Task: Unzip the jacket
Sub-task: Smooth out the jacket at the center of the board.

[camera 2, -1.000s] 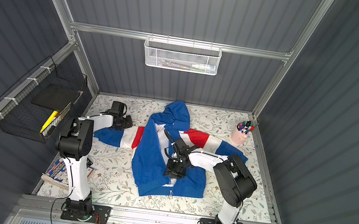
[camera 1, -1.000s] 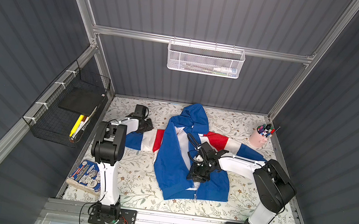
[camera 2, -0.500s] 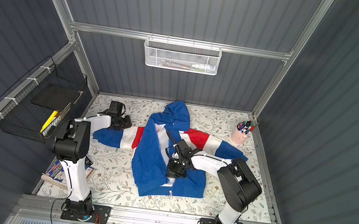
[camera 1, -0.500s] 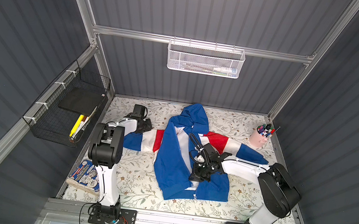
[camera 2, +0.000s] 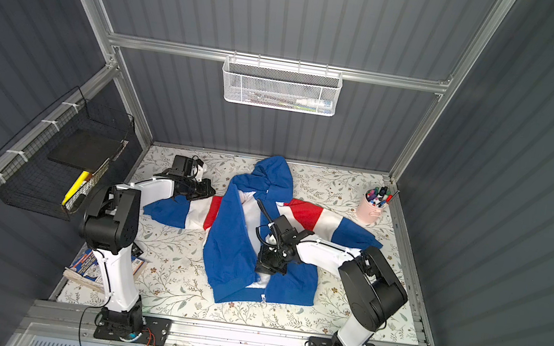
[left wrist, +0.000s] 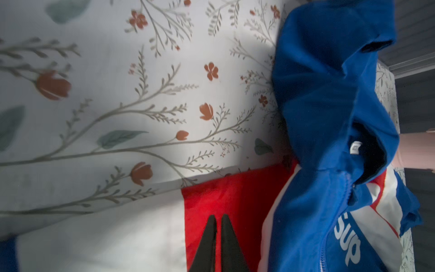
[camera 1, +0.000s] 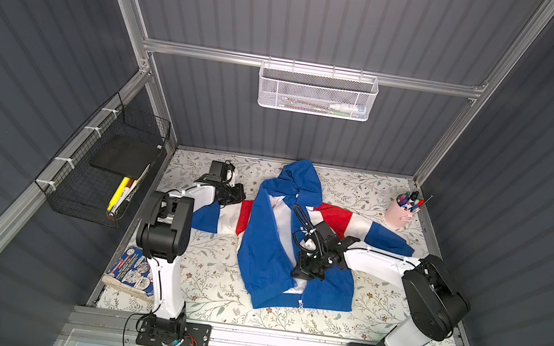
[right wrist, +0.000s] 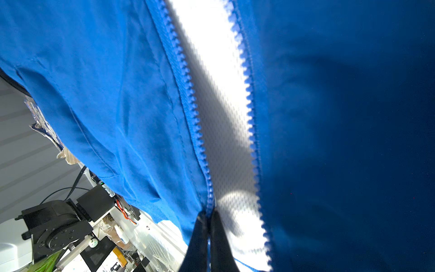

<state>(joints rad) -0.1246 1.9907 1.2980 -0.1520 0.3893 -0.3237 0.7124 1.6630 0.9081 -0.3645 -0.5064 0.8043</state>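
The blue jacket (camera 1: 264,250) (camera 2: 230,249) lies face up on the floral table, with its front open down to the zipper pull (camera 1: 301,302) by the hem. White lining (right wrist: 223,117) shows between the two rows of zipper teeth. In both top views my right gripper (camera 1: 301,274) (camera 2: 266,269) hangs over the lower chest. The right wrist view has it (right wrist: 209,215) shut on the blue zipper edge. My left gripper (camera 1: 238,196) (left wrist: 219,217) is shut on the red band of the jacket's sleeve (left wrist: 226,197), across the open front from the white "Sup" lettering (left wrist: 348,240).
A pink cup of pens (camera 1: 401,213) stands at the back right. A book (camera 1: 134,271) lies at the front left, behind the left arm's base. A black wire basket (camera 1: 109,163) hangs on the left wall and a white mesh basket (camera 1: 315,90) on the back wall.
Both grippers have closed, the right one first on the zipper edge, then the left one on the sleeve. The left gripper has edged slightly onto the sleeve.
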